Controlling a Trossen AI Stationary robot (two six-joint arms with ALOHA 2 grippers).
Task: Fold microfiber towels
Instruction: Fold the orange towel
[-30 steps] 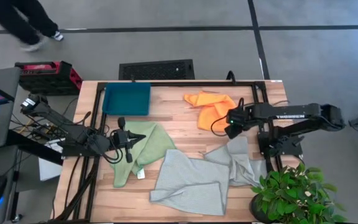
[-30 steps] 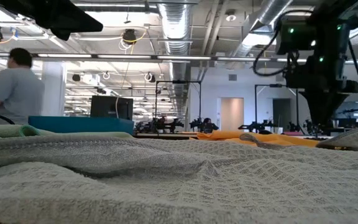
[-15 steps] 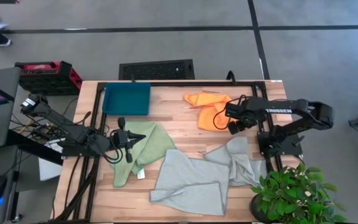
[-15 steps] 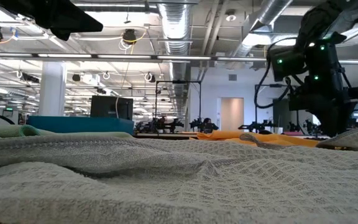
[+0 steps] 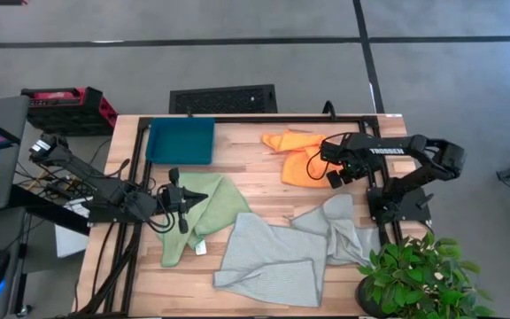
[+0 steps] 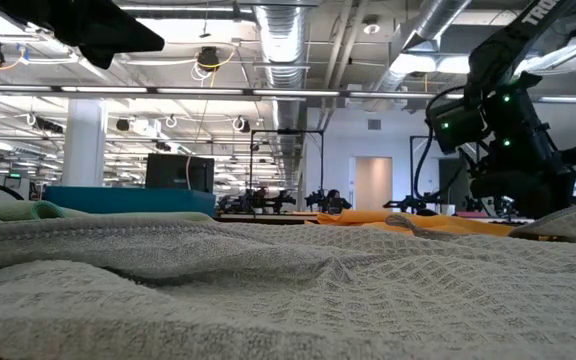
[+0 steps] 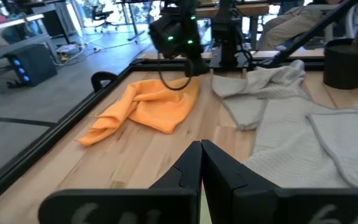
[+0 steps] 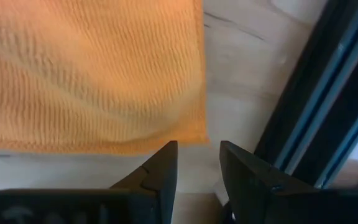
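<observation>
The orange towel lies crumpled at the far right of the table; it also shows in the right wrist view. My right gripper is open by a narrow gap, over bare wood just off the orange towel's corner. The light green towel, with its white tag, lies spread at the left. My left gripper is shut over the green towel's left part. Two pale grey towels lie rumpled and overlapping near the front.
A dark teal tray sits at the far left. A black frame rail runs along the table's right side, close to my right gripper. A potted plant stands at the front right corner. Bare wood lies in the middle.
My right arm has drawn its elbow in toward the table's left, and its gripper has tipped and come lower beside the orange towel's right edge. The towels have not moved. A person beyond the table's far left has walked out of view.
</observation>
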